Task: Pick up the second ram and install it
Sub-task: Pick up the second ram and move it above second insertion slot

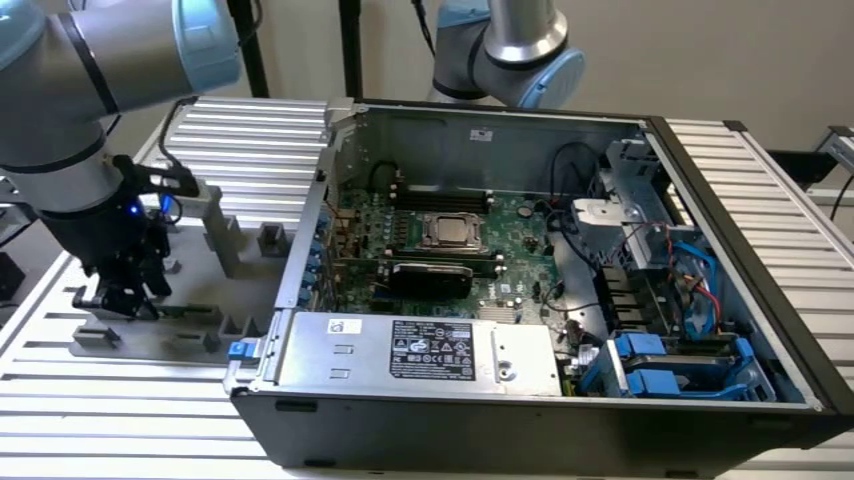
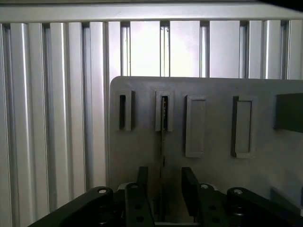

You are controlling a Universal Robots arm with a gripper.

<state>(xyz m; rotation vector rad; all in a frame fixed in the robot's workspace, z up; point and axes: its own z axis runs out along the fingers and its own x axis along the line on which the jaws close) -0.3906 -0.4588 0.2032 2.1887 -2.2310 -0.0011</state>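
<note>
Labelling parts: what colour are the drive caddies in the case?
Drive caddies are blue; clearest in exterior view.

One ram [image 2: 161, 146], several grey holder blocks [image 2: 195, 125], one computer case [image 1: 534, 415].

- A black computer case [image 1: 534, 432] lies on its side with the side panel off, the inside open to view.
- A green motherboard [image 1: 518, 250] covers the case floor, with a metal-framed CPU socket [image 1: 453, 232] near its middle.
- A black expansion card [image 1: 430, 276] sits just beside the socket.
- A silver power supply [image 1: 414, 350] with a black label lies along the near wall.
- Blue drive brackets [image 1: 667, 366] fill the corner at the exterior view's right.
- A grey holder plate [image 2: 142, 156] carrying slotted holder blocks [image 2: 195, 126] rests on the ribbed aluminium table [image 2: 52, 118].
</note>
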